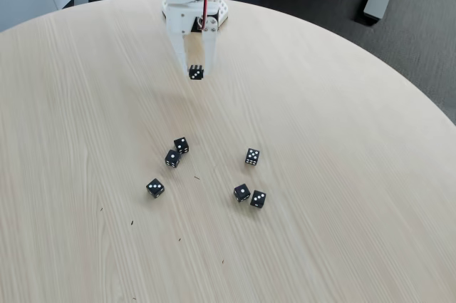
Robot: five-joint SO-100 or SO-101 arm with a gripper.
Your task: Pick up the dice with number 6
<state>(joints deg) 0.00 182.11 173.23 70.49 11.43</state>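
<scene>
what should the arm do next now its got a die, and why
Probably just lift a little higher and hold steady. The gripper is shut on a black die at the jaws' tips, apparently above the wooden table, clear of the six dice lying nearer the camera. The held die's pip count is hard to read.

No text or labels can be read; the dice (252, 157) bear only pips
</scene>
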